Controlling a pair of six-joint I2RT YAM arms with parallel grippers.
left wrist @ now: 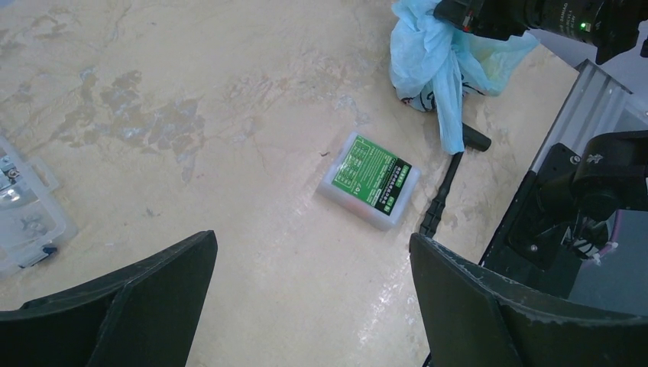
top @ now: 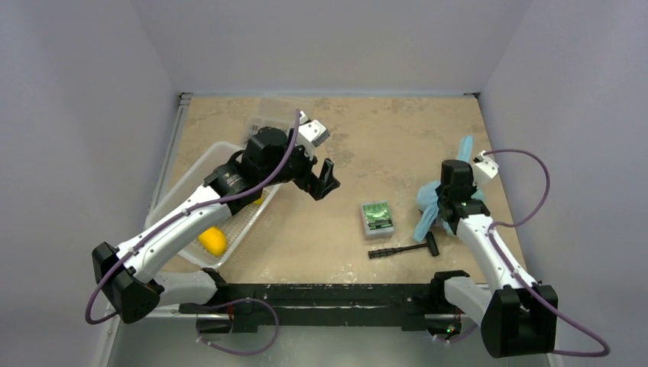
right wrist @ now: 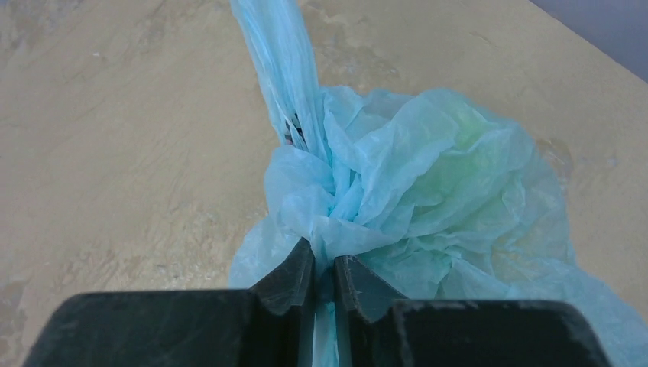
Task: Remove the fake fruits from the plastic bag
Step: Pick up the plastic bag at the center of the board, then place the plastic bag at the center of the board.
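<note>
The light-blue plastic bag [top: 426, 208] lies bunched on the table at the right, one handle sticking up behind it. My right gripper [right wrist: 324, 267] is shut on a gathered twist of the bag [right wrist: 428, 191]. A faint green tint shows through the bag's skin; no fruit inside is plainly visible. The bag also shows in the left wrist view [left wrist: 432, 61] under the right wrist. At least two yellow fake fruits lie in the white mesh basket [top: 191, 180] at the left. My left gripper [top: 325, 181] is open and empty above the table's middle, its fingers [left wrist: 474, 306] wide apart.
A small box with a green label [top: 377, 217] [left wrist: 369, 180] lies left of the bag. A black T-shaped tool [top: 405, 248] [left wrist: 449, 191] lies in front of it. A clear compartment box [top: 269, 121] [left wrist: 23, 206] stands at the back left.
</note>
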